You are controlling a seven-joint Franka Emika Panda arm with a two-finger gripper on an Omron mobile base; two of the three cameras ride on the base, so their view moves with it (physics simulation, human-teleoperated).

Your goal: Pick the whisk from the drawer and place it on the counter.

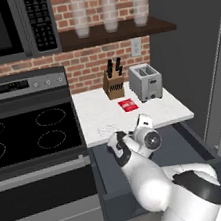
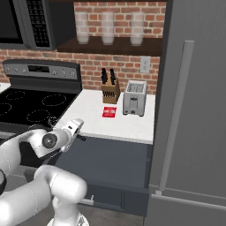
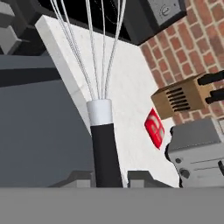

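- Whisk sits clamped in my gripper: in the hand view the black handle rises from between the two dark fingertips, then a white collar, then the silvery wire loops fanning out past the top of the picture.
- From the left base view the wire head shows faintly over the front edge of the counter, near its stovetop-side corner.
- My gripper is just at that front edge, above the open drawer, with the wrist bent so the hand points in toward the counter and the stovetop.
- The arm rises from the base, elbow high, and folds forward over the drawer; in the right base view the hand is level with the counter edge beside the stovetop.
- On the counter, well behind the whisk head, lie a red packet, a knife block against the brick wall, and a toaster just beside the block.
- The drawer stands pulled out below the counter, its dark grey floor bare where I can see it.
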